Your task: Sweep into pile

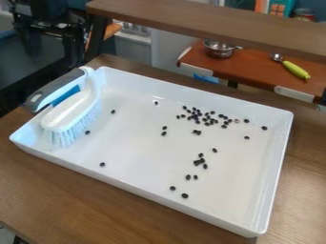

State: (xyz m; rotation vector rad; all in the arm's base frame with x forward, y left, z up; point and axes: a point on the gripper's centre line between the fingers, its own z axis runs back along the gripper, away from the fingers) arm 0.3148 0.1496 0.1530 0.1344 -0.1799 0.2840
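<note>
Dark beans (197, 114) lie in the white tray (153, 188), densest toward its far wall, others strewn singly; some overlap too closely to separate. The brush (70, 109) sits at the tray's left end, its grey handle over the rim, while a wooden shelf (210, 21) partly hides the metal pot (219, 49). Black machinery (47, 24), perhaps the arm, is cut off upper left; I cannot tell how the jaws stand.
</note>
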